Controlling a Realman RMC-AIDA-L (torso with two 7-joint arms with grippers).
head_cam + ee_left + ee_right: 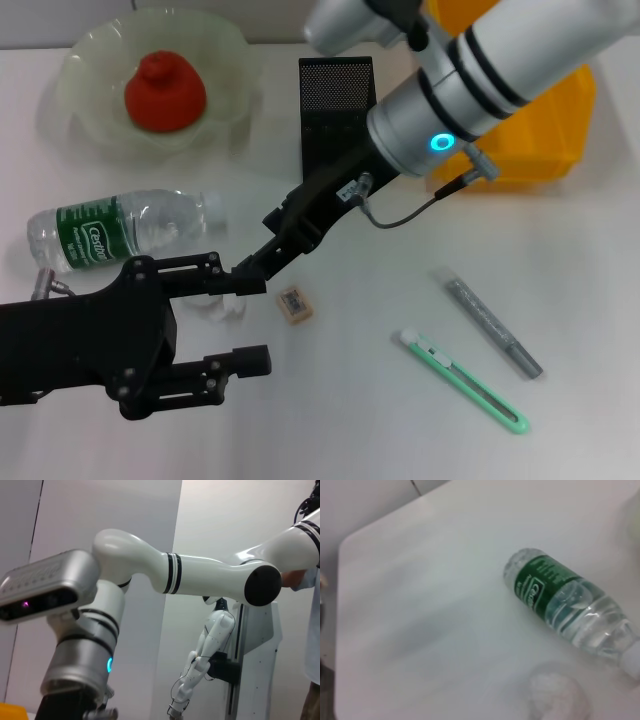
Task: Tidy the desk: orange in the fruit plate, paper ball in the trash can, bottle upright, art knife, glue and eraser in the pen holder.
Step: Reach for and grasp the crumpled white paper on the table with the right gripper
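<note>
A red-orange fruit (165, 92) lies in the pale green fruit plate (85, 60) at the back left. The water bottle (120, 232) lies on its side at the left; it also shows in the right wrist view (565, 602). The white paper ball (222, 310) lies between the bottle and the eraser (296, 303), partly hidden by my left gripper; the right wrist view shows it too (557, 696). The green art knife (465, 383) and grey glue stick (492, 325) lie at the front right. My left gripper (258, 322) is open and empty beside the paper ball. My right gripper (262, 262) hangs just behind the ball.
The black mesh pen holder (336, 105) stands at the back centre, partly behind my right arm. The yellow trash can (545, 130) stands at the back right. The left wrist view shows my right arm (200, 577) and the room.
</note>
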